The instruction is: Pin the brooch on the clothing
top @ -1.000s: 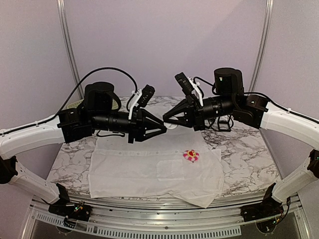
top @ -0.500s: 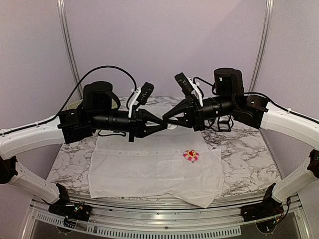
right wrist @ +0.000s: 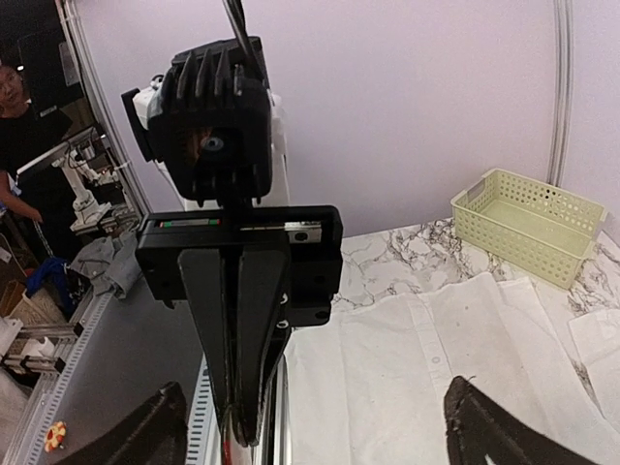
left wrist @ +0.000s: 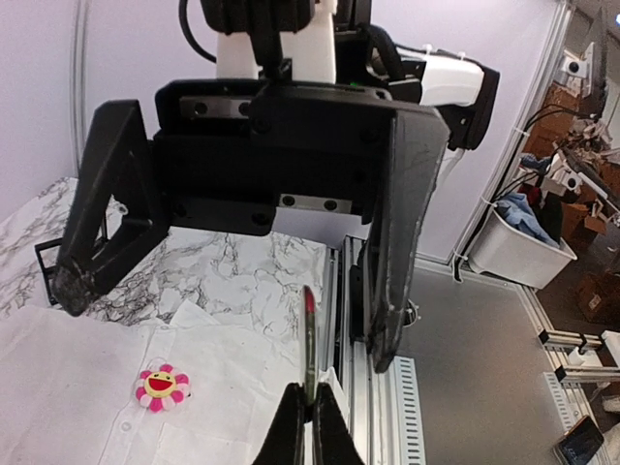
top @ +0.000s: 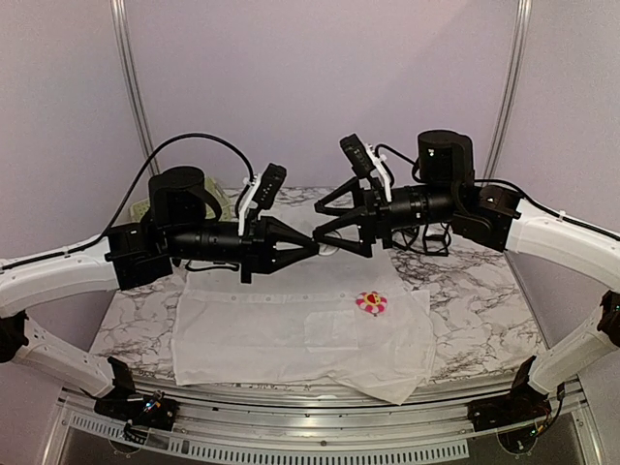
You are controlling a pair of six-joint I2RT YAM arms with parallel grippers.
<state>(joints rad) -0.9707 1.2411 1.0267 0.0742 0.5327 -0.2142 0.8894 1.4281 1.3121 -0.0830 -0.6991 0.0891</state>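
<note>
The clothing, a white shirt point(top: 291, 329), lies flat on the marble table point(top: 484, 310). A pink flower brooch point(top: 371, 303) with a yellow face rests on it by the chest pocket; the left wrist view also shows the brooch point(left wrist: 162, 387). High above the shirt the two grippers meet tip to tip. My left gripper point(top: 316, 242) is shut on a thin flat piece point(left wrist: 309, 334), seen edge-on with a red tip; I cannot tell what it is. My right gripper point(top: 325, 225) stands open, its fingers point(left wrist: 397, 242) spread to either side of the left gripper's tip point(right wrist: 237, 431) and apart from the piece.
A pale green basket point(right wrist: 528, 218) stands on the table at the far left corner, partly hidden behind the left arm in the top view. The shirt reaches the table's near edge, where the metal rail point(top: 320, 426) runs.
The left gripper closed on the thin piece while the right still pinched it. The right gripper then opened and let go. The left arm drew slightly left.
</note>
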